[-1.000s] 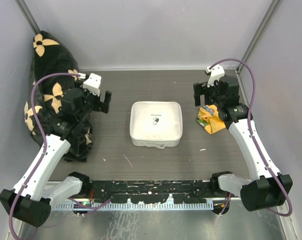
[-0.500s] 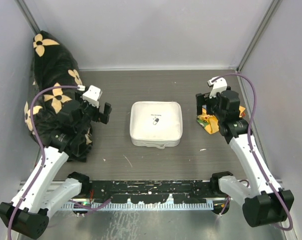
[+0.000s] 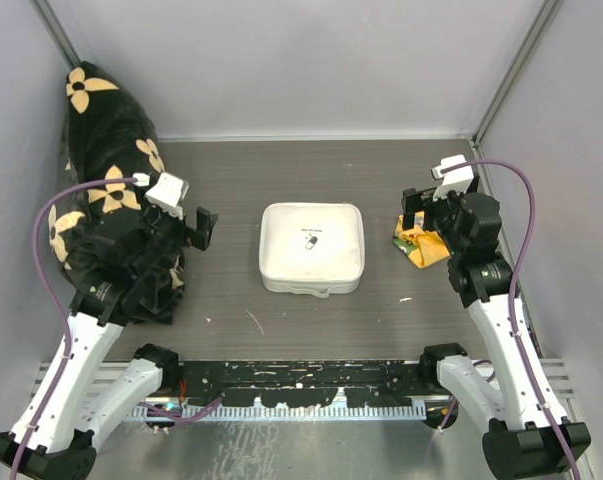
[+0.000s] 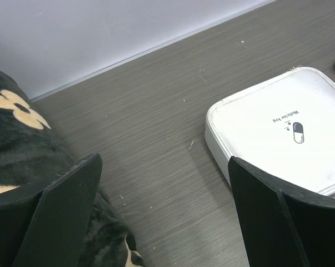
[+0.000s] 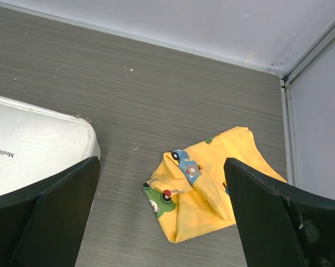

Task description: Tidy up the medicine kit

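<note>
The medicine kit (image 3: 312, 248) is a pale white rounded case with a small dark pill mark on its lid. It lies closed in the middle of the table. It also shows in the left wrist view (image 4: 284, 128) and the right wrist view (image 5: 34, 144). My left gripper (image 3: 203, 232) is open and empty, above the bare table to the left of the kit (image 4: 164, 162). My right gripper (image 3: 417, 214) is open and empty, to the right of the kit and over a yellow printed cloth (image 5: 161, 162).
The yellow cloth (image 3: 423, 248) with cartoon prints lies crumpled near the right wall (image 5: 211, 194). A black cushion with cream flowers (image 3: 101, 190) fills the left side and lies under my left arm (image 4: 23, 128). Grey walls close in the back and both sides.
Both grippers have drawn back toward the near edge, the right one drifting right. The kit and the cloth have not moved.
</note>
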{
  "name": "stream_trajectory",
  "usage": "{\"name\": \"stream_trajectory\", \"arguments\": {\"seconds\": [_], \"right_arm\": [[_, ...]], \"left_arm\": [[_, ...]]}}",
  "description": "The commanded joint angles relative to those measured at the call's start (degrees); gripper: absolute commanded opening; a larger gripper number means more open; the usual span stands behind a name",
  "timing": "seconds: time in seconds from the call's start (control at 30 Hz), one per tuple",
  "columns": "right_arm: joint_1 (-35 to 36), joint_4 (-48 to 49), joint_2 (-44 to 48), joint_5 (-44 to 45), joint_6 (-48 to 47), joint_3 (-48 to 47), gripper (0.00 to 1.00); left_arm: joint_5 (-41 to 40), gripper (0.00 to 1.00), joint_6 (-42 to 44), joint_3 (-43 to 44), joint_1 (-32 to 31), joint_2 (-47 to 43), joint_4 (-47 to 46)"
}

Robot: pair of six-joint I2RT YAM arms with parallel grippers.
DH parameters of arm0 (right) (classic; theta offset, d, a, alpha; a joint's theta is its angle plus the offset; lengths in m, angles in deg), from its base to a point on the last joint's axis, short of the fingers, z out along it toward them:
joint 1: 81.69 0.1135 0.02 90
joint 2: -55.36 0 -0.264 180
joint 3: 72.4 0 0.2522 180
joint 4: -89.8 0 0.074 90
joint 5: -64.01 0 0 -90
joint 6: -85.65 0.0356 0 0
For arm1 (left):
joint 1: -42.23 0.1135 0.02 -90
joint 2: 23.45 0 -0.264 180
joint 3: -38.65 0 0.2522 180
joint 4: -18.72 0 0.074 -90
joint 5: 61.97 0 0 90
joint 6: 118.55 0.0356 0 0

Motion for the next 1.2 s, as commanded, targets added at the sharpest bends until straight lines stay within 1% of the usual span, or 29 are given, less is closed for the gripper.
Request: {"name": "stream_trajectory", "arguments": {"seconds": [0.0,0.1,0.23,0.4,0.6,1.17], "right_arm": [[-0.86,2.24,2.47,-2.06,-0.13,-0.12,1.0],[-1.05,1.91,3.43,-3.74,0.09,-0.16,1.0],[-1.57,2.25,4.05,-2.91,-0.15,0.39,1.0],[-1.67,2.41,4.31,-2.92,-0.53,0.75,1.0],[-1.91,2.44,3.91,-3.09,-0.7,0.95,1.0],[-2.12,2.76,4.06,-3.01,-1.14,1.37,1.0]], "left_arm": [[1.74,0.98,-0.91,3.77,0.25,-0.92,3.77],[1.56,0.98,-0.96,2.91,0.23,-1.3,3.71],[-3.33,0.98,-1.23,3.57,0.26,-0.84,3.82],[-1.01,0.98,-1.03,3.04,0.29,-0.88,3.87],[-0.72,0.98,-1.11,2.92,0.29,-0.82,3.91],[-2.53,0.98,-0.67,2.79,0.23,-0.75,3.43]]}}
